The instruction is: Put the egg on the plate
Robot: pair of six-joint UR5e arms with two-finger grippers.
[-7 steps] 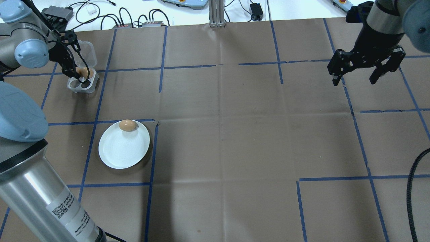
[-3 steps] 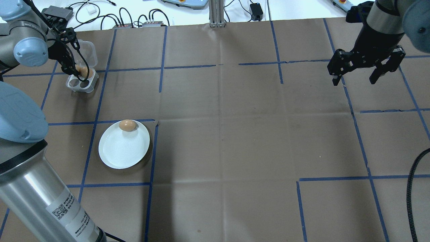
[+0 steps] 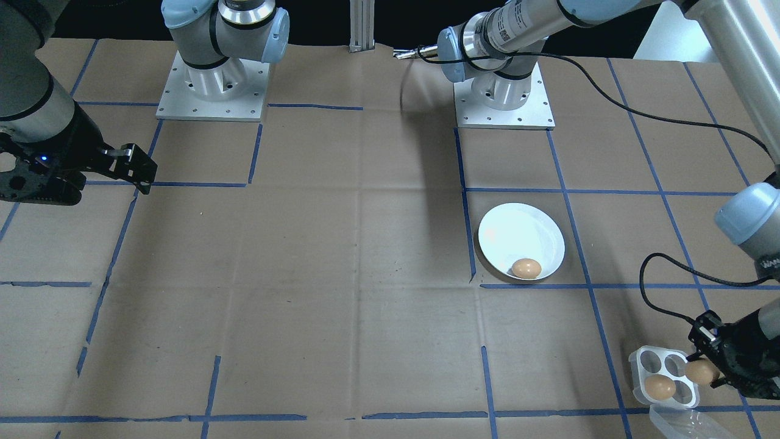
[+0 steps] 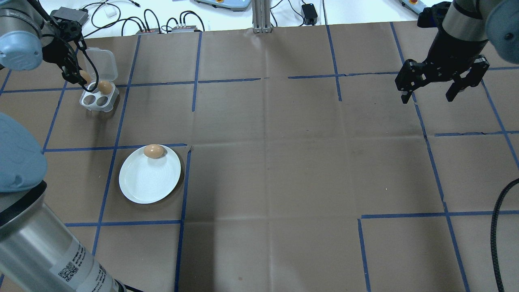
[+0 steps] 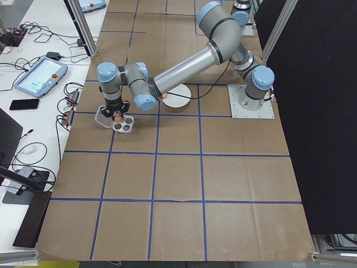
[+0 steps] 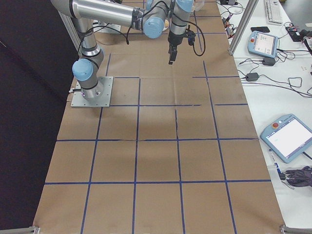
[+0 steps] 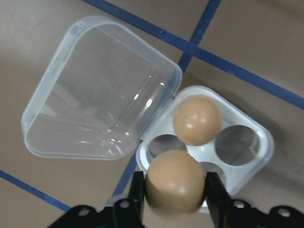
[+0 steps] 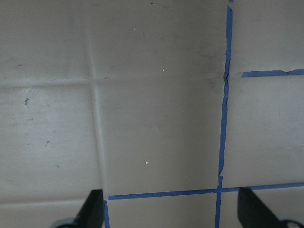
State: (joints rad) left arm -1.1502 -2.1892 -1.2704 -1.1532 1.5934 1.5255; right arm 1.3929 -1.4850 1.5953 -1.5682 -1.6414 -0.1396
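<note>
My left gripper [image 7: 175, 190] is shut on a brown egg [image 7: 175, 183] and holds it just above the clear four-cup egg tray [image 7: 247, 142]. One other egg [image 7: 196, 119] sits in a tray cup. In the overhead view the held egg [image 4: 84, 76] hangs at the tray's [image 4: 99, 100] far left side. The white plate [image 4: 148, 182] lies nearer, with one egg [image 4: 153, 151] at its far rim. Far off on the right, my right gripper [image 4: 428, 98] hovers open with nothing between its fingers.
The tray's clear lid [image 7: 99, 95] lies open flat beside it. Cables and small boxes [image 4: 69, 16] line the table's far edge, and a metal post [image 4: 261, 16] stands at its middle. Blue tape lines [image 4: 184, 182] cross the brown paper cover.
My left gripper has lifted an egg out of the tray and drawn it straight up. One egg stays in the tray. The right arm has not moved.
</note>
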